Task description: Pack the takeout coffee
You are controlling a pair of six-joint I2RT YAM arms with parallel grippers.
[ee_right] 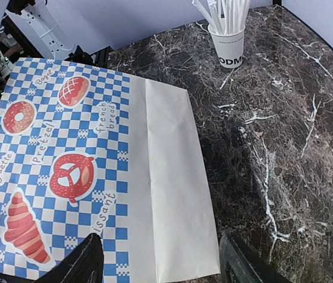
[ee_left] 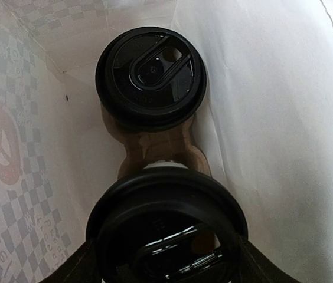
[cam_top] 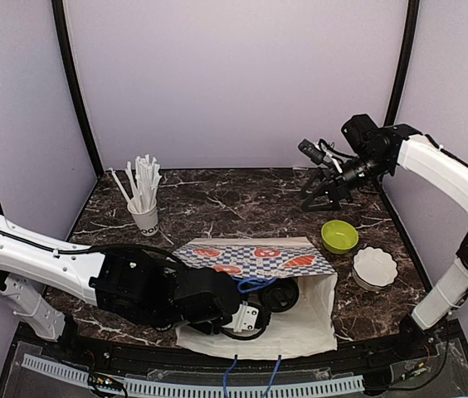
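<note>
The desk [cam_top: 242, 203] is dark marble veined in white, closed in by pale lilac walls [cam_top: 234, 83], and a paper bag [cam_top: 304, 327] printed with blue checks and pastries lies on its side on it. Inside the bag sits the takeout coffee, a farther cup [ee_left: 150, 79] behind a nearer cup [ee_left: 166, 215], each showing a round glossy black lid. My left end effector [ee_left: 165, 244] brackets the nearer lid and I cannot tell whether it squeezes, while my right end effector [cam_top: 325, 197] hangs spread over the desk's far right; I count two lidded cups, one bag, one straw cup [cam_top: 144, 217], one lime-green bowl [cam_top: 339, 236] and one white scalloped dish [cam_top: 375, 267].
</note>
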